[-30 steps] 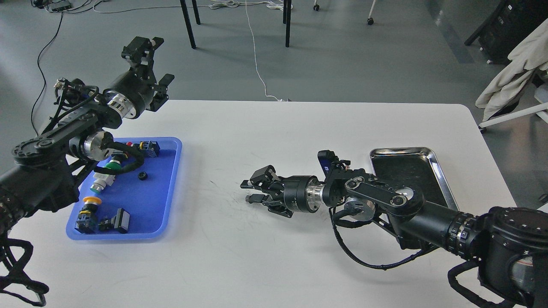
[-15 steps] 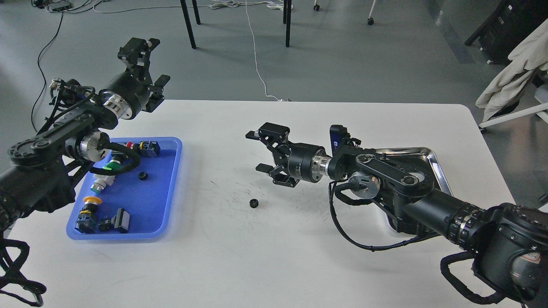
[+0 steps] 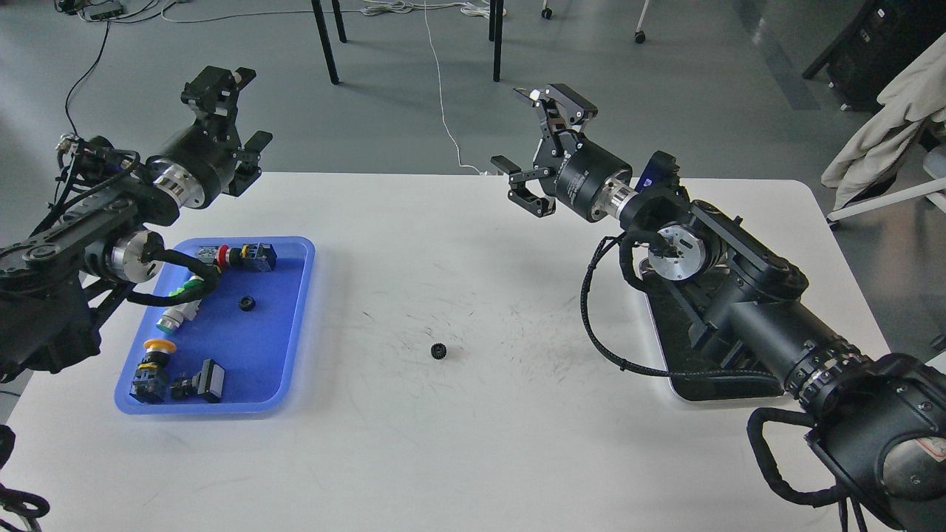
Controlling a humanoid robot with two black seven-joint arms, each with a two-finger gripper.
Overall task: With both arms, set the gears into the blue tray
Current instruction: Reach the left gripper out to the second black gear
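Black and small, one gear now lies alone mid-counter, dropped short of the blue tray, which holds another gear. Right end effector has lifted away, fingers apart, empty; left end effector hangs open. Silver tray mostly hidden behind the arm.

Both arms are black and jointed, with silver wrist rings, looping black corrugated cables and multi-link fingers.

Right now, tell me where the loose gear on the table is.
In the head view, the loose gear lies mid-table, right of the blue tray and left of the silver tray.
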